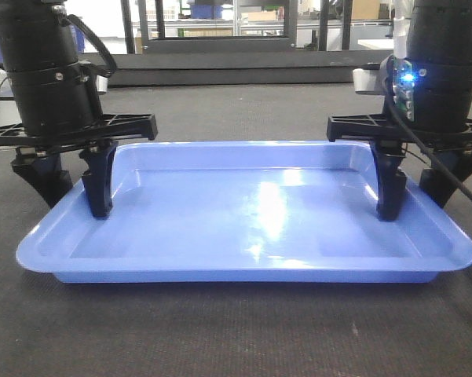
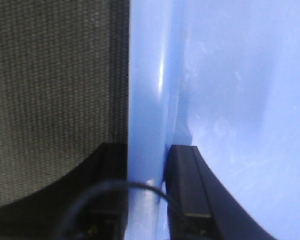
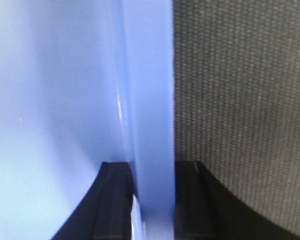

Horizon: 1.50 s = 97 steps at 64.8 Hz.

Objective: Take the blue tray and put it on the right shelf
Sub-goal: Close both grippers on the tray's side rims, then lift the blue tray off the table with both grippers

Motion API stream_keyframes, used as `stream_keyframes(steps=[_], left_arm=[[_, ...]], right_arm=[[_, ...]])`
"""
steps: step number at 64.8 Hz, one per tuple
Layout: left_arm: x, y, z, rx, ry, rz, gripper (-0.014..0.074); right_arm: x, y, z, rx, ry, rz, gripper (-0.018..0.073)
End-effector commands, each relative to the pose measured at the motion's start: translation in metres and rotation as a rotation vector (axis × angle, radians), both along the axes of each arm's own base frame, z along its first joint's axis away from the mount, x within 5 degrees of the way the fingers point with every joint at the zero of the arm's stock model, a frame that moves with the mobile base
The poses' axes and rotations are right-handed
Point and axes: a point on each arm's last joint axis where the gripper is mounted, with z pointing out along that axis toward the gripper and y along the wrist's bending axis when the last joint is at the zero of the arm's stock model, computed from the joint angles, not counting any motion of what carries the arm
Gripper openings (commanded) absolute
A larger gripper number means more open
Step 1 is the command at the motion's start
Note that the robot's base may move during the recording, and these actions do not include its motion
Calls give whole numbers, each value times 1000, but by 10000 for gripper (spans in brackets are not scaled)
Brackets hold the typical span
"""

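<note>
The blue tray (image 1: 259, 212) sits mid-frame on the dark surface (image 1: 236, 338). The left pincer (image 1: 75, 200) and right pincer (image 1: 415, 203) each pinch an end rim, one finger inside and one outside. The grasp looks made, so next comes a level, matched lift toward the right shelf, which is out of view.

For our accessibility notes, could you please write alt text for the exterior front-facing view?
An empty blue tray is gripped at both short ends over a dark woven surface: the left tool and right tool each have one finger inside the rim and one outside.
</note>
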Motion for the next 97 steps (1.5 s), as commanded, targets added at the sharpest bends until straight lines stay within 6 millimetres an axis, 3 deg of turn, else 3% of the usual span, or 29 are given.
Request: stream_keyframes(steps=[1,34,48,59,66,83,97], left_arm=[[-3,-1,24,-25,-55,-8,74],[-1,-1,26,-29,-74,-9,74],[-2,11,65,23,-61,34,74],[-25,13,100,58,-123,124,74],[-44,6,120,37,-168,102,74],[-88,-10,155,-2,-244,66,74],[-117,-12,144,-10,-233,32,74]], right_arm=[[1,-2,24,9,-79,1,176],[4,-1,27,16,-102,0,176],[1,-1,65,31,-146,5,176],[-21,-5,103,76,-241,-44,174],[-42,0,117,95,-285,-20,167],[-92,8,111,111,-308,13,167],[-118,6,113,136,-320,13,167]])
